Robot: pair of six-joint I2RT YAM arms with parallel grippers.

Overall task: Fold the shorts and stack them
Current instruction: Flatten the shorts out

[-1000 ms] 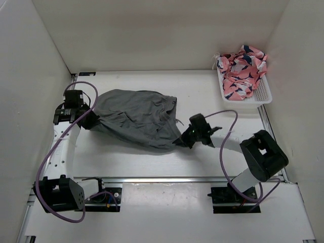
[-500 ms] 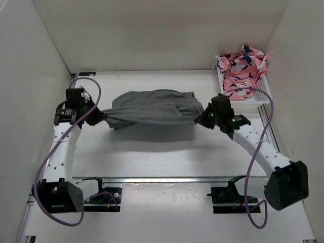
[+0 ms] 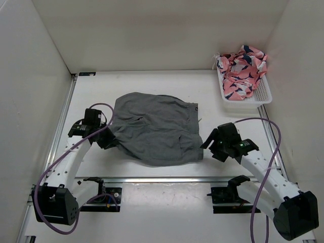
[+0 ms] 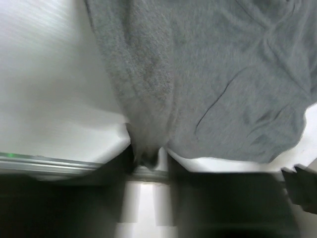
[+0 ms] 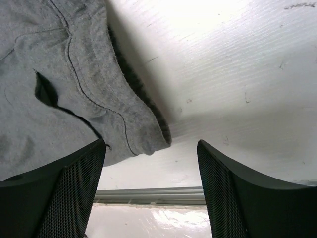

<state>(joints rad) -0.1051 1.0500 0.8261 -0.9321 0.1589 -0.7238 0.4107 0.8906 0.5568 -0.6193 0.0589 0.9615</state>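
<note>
The shorts [image 3: 154,126] lay spread, grey and rumpled, on the white table [image 3: 152,86], roughly midway between the two arms, with their near hem falling just short of the metal rail [image 3: 152,178] that crossed the table in front of the arm bases. At the near left, the left gripper [image 3: 107,142] was opening at the shorts' left edge; its wrist view, which was blurred, showed a bunch of grey cloth drawn down between the jaws, with the rest of the garment fanning out beyond. At the near right, the right gripper [image 3: 207,144] stood just beside the shorts' near right corner and held nothing. In its wrist view the two black mesh-textured fingers [image 5: 74,188] were spread wide apart, with bare table between them and a stitched, rolled corner of the grey cloth lying just ahead of the left one, not touching it. Purple cables [image 3: 55,157] looped along both arms. A small dark patch [image 3: 194,106] sat at the shorts' far right corner, too small to read. Farther back, in the far right corner of the table and well apart from the shorts, a white basket [image 3: 263,95] held a heap of pink cloth [image 3: 242,71] patterned in dark blue and white.
</note>
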